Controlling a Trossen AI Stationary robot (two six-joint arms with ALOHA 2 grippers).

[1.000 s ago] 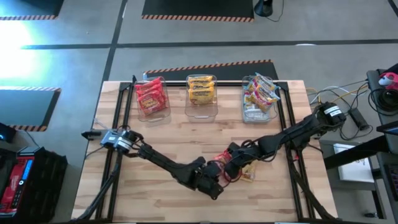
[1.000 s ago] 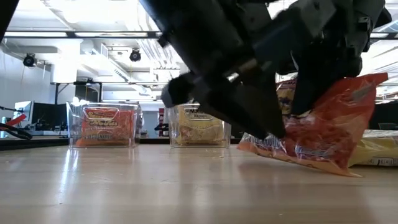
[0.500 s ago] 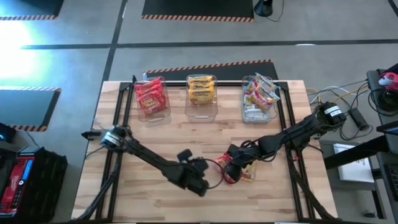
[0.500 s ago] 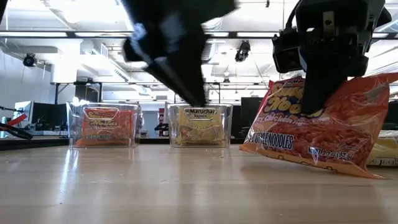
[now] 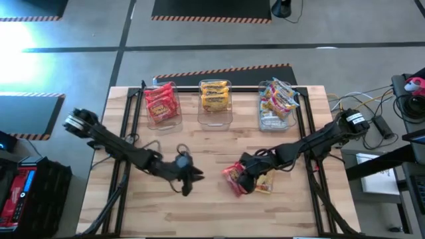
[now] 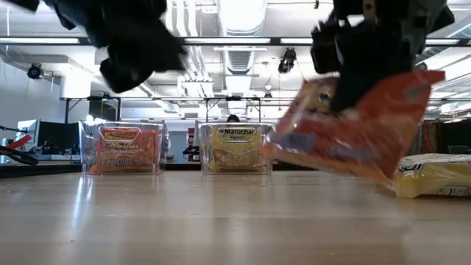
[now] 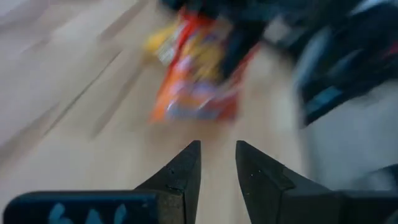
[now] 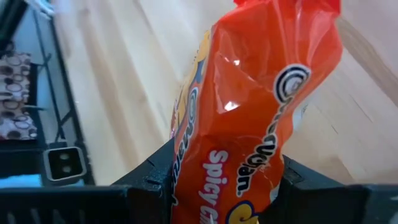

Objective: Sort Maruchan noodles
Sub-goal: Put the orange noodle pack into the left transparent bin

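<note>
Left of the yellow pack (image 5: 264, 185) lying on the table, the right gripper (image 5: 244, 178) is clamped on a red noodle packet (image 5: 234, 179), probably lifted clear. Carry it level to the red bin (image 5: 161, 104); left gripper (image 5: 186, 180) is slightly open, about to open wider.

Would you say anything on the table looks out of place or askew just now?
Only mildly: a yellow packet lies loose on the table, outside the bins, and the red packet hangs tilted in the right gripper.
</note>
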